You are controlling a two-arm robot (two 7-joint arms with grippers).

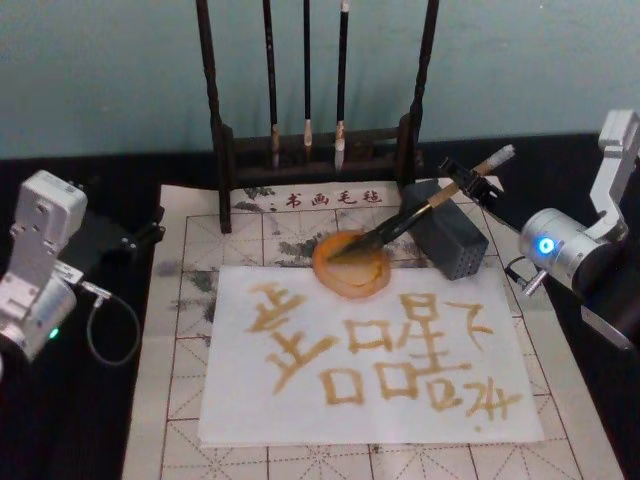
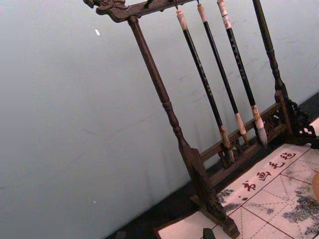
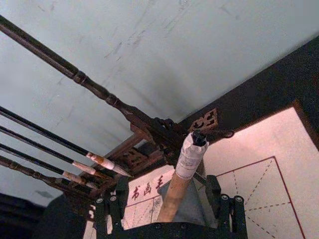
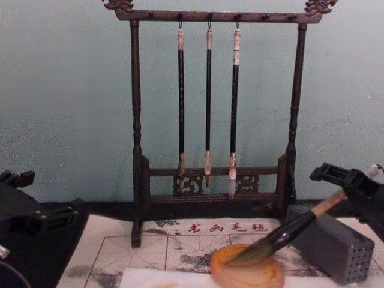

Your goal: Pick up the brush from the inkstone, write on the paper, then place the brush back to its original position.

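Observation:
The brush [image 1: 400, 225] lies slanted, its dark bristle tip resting in the round orange inkstone [image 1: 350, 275] and its bamboo handle propped over the grey block [image 1: 455, 240]. My right gripper [image 1: 468, 180] is open, with one finger on each side of the upper handle [image 3: 187, 159] and a gap on both sides. In the chest view the brush [image 4: 288, 231] runs from the inkstone [image 4: 252, 276] up into that gripper [image 4: 345, 180]. The white paper [image 1: 240, 420] carries several golden-brown characters. My left gripper [image 1: 120, 235] is parked at the left, off the mat, fingers apart.
A dark wooden rack [image 1: 220, 130] with three thin hanging brushes [image 4: 208, 102] stands behind the inkstone. A gridded felt mat [image 1: 180, 300] lies under the paper. The teal wall [image 4: 66, 90] closes the back.

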